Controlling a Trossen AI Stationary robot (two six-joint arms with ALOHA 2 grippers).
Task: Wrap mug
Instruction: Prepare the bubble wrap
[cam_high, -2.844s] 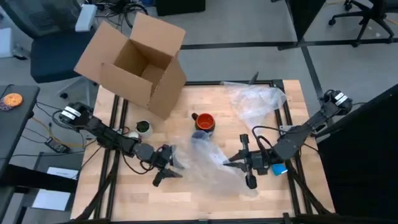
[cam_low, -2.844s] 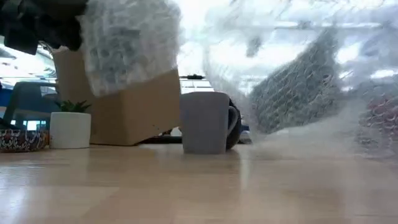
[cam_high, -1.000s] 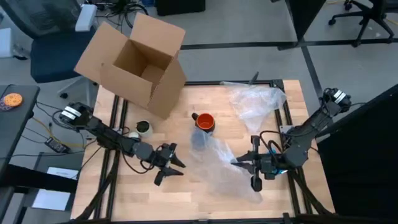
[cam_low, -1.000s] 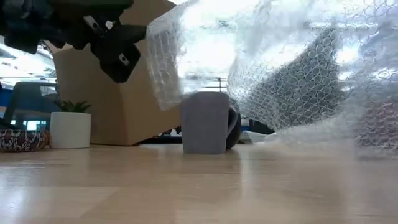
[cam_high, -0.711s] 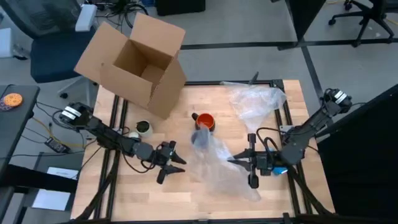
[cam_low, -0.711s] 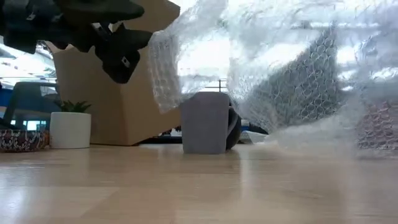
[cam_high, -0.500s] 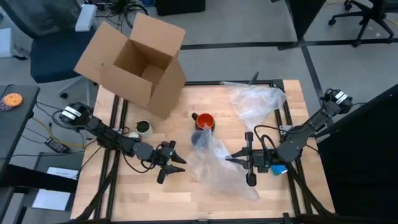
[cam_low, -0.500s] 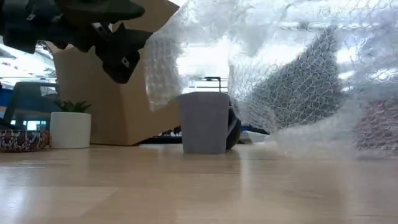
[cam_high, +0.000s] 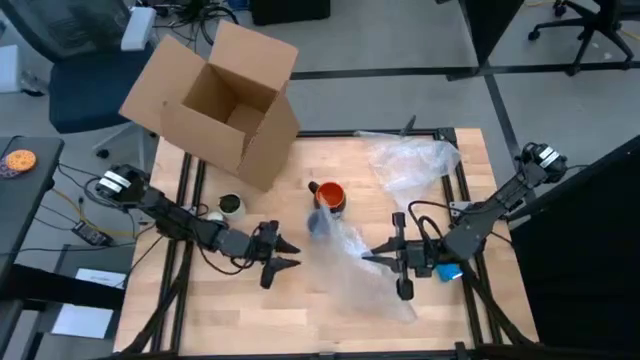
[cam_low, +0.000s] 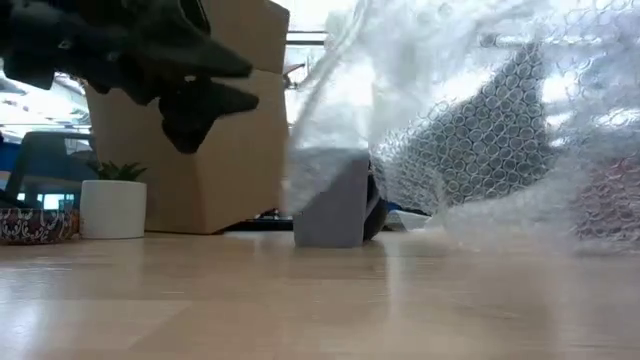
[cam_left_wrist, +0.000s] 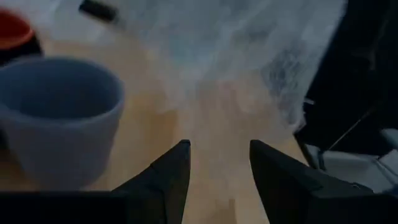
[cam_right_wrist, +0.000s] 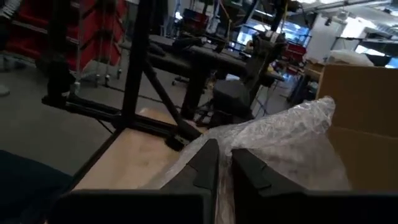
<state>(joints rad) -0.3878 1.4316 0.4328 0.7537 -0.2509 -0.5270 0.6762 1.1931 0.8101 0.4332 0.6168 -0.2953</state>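
At the near side of the wooden table (cam_high: 440, 320) both arms reach inward; the left gripper (cam_high: 284, 254) hangs above the boards left of centre, its fingers (cam_left_wrist: 168, 180) spread with bare wood showing between them — nothing is held; the right gripper (cam_high: 383, 254) sits right of centre, its fingers (cam_right_wrist: 202, 165) pinched nearly together on an edge of the bubble wrap sheet (cam_high: 350, 262), which spreads between the two grippers and rises in crumpled folds. In the low view the same sheet (cam_low: 480, 130) billows across the right and middle, hanging in front of a grey mug (cam_low: 330, 200) that stands upright on the boards; the left wrist view shows that grey mug (cam_left_wrist: 59, 118) empty, just beside the wrap.

Just beyond the grey mug, near the table's middle, stands the mug (cam_high: 329, 197) — orange-red, bright orange inside, upright, its dark handle (cam_high: 312, 186) pointing to the far left; the far end of the bubble wrap sheet lies against the grey mug, and whether it touches the orange one cannot be told. Left of it, near the table's left edge, sits a small white pot with a plant (cam_high: 230, 206).

Farther off on the right lies a second heap of clear wrap (cam_high: 415, 160); at the far left corner an open cardboard box (cam_high: 215, 100) stands tilted, partly overhanging the table's edge.
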